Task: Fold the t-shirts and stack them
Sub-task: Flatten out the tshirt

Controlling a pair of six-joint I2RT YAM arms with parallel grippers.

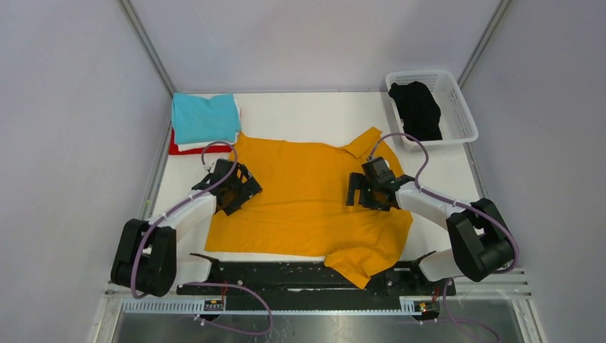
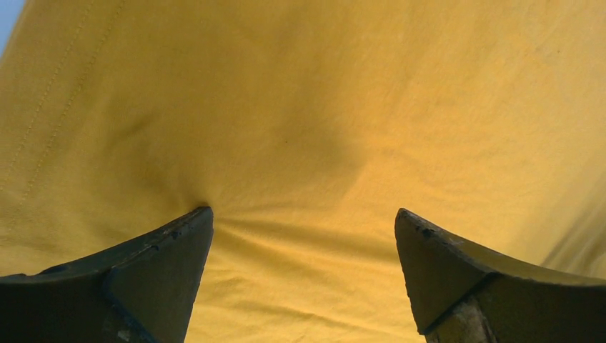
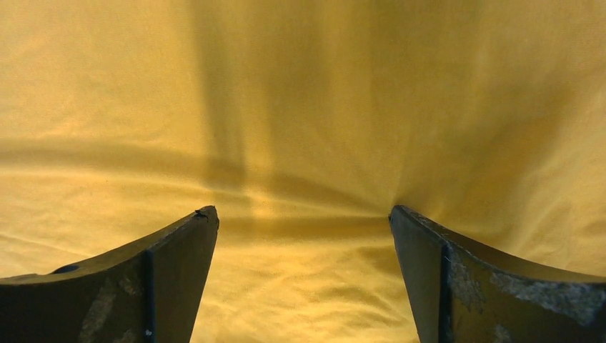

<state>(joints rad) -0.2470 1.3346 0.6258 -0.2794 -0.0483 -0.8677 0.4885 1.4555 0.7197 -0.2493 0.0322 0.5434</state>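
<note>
Pale walls close in a white tabletop (image 1: 307,114). The mustard-orange t-shirt (image 1: 314,193) lies spread across its middle, mostly flat, with one sleeve poking toward the far right and the other rumpled at the near edge. I have the left end effector (image 2: 301,213) down on its left part and the right end effector (image 3: 300,211) down on its right part. Both have their fingers spread wide, holding nothing, and the tips dimple the cloth so that fine wrinkles fan out from them. I judge this tee light, limp and a little slippery on the smooth surface. It will sag and bunch rather than hold a crease, so I would pinch a hem or shoulder edge rather than the flat middle. It is a plain, matte single colour, with a stitched seam showing in the left wrist view. At the far left a teal t-shirt (image 1: 204,116) sits folded on a white one (image 1: 204,148) and a red one (image 1: 177,149). A black t-shirt (image 1: 414,107) is heaped in the basket (image 1: 466,125) at the far right.
</note>
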